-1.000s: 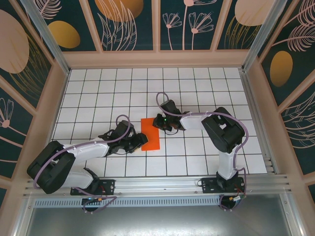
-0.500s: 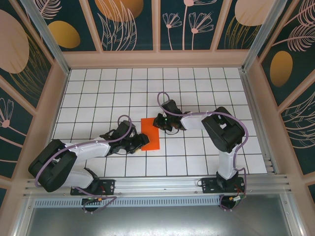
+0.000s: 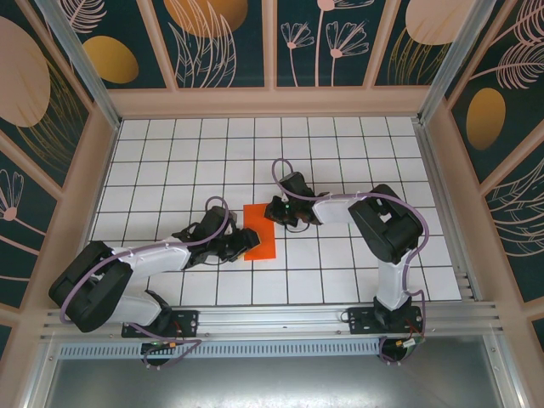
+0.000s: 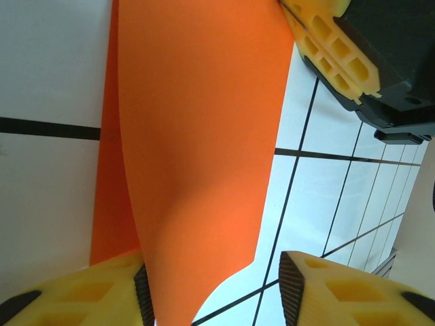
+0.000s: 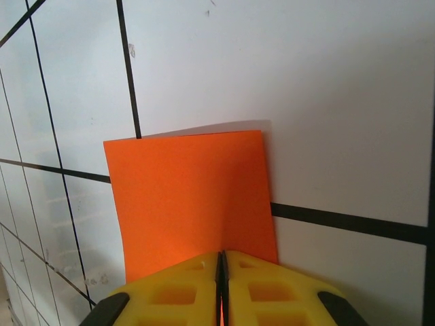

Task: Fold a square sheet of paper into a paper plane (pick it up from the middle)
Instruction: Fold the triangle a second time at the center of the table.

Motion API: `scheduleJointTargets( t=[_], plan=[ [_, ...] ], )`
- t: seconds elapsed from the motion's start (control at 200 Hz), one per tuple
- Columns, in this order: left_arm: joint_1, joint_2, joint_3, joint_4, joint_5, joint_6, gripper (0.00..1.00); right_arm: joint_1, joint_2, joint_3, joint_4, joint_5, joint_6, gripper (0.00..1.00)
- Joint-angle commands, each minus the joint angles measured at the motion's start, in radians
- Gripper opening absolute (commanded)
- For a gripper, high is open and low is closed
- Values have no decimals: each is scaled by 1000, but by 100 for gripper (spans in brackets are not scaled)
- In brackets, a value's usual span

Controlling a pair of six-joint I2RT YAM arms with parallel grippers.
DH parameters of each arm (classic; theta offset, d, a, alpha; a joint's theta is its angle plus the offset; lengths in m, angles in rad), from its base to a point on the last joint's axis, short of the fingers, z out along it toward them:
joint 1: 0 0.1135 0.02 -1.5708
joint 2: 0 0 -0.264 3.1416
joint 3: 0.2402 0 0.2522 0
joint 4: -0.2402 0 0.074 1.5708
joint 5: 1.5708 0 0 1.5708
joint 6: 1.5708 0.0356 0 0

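The left gripper (image 3: 245, 243) is open, its fingers (image 4: 75, 295) either side of the sheet's (image 3: 259, 231) near edge. A lifted layer runs forward between them, touching the left finger. Beyond, the right gripper (image 3: 272, 212) is pinched shut on the sheet's far edge, which lies flat ahead of it.

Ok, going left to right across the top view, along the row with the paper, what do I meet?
Black left gripper → thin bright orange-red paper sheet → black right gripper → right arm's bulky black elbow.
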Motion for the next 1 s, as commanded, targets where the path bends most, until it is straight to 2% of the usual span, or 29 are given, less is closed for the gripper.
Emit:
scheduleJointTargets(
  t=[0.0, 0.16, 0.55, 0.991],
  plan=[
    [-8, 11, 26, 17, 8, 26, 50, -20, -46, -14, -25, -27, -80, 10],
    [-7, 28, 2, 8, -6, 31, 46, -20, -114, -4, -9, -78, -147, 10],
    [-8, 31, 0, 28, 5, 40, 43, 24, -121, -115, 40, -159, -100, 8],
    [-7, 1, 16, 49, 37, 53, 38, 35, -39, -134, -17, -114, -100, 7]
  ],
)
